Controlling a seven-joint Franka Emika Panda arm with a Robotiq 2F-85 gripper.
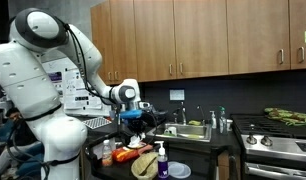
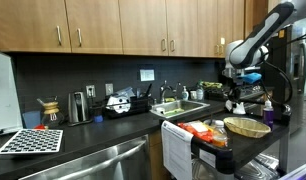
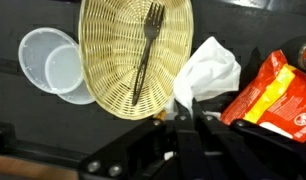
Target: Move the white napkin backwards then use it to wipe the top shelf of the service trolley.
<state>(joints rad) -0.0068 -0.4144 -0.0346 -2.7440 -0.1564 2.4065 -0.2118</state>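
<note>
Gripper [image 3: 186, 112]: the jaws were drawn fully together at the bottom of the wrist view and pinched the lower fold of the small crumpled white soft napkin [image 3: 208, 68].
Gripper height: in both exterior views the gripper [image 1: 136, 120] [image 2: 236, 103] hung above the trolley's load rather than resting on it.
Napkin position: it bunched out from the fingertips, between the oval woven straw-coloured basket [image 3: 138, 50] and the glossy orange-red snack packet [image 3: 268, 90]. Whether its free end touched the surface could not be told.
Shelf: the flat dark top shelf of the black-framed service trolley [image 3: 33, 120] showed as bare patches around the objects.
Basket load: a dark fork [image 3: 148, 50] lay in the woven basket.
Far side: round translucent white plastic lids [image 3: 53, 65] sat just beside the basket, well apart from the napkin.
Handling, weight: judged very light, so the arm would barely notice the load.
Handling, stiffness: judged limp and compressible. It would fold under pressure and trail behind the jaws in a wipe.
Handling, slip: thin material could pull out of a shallow pinch when dragged on the shelf.
Grip point: a thick bunched fold near the middle was judged safer than a single loose corner.
Risk: the trailing edge could snag the fork or nudge the packet.
</note>
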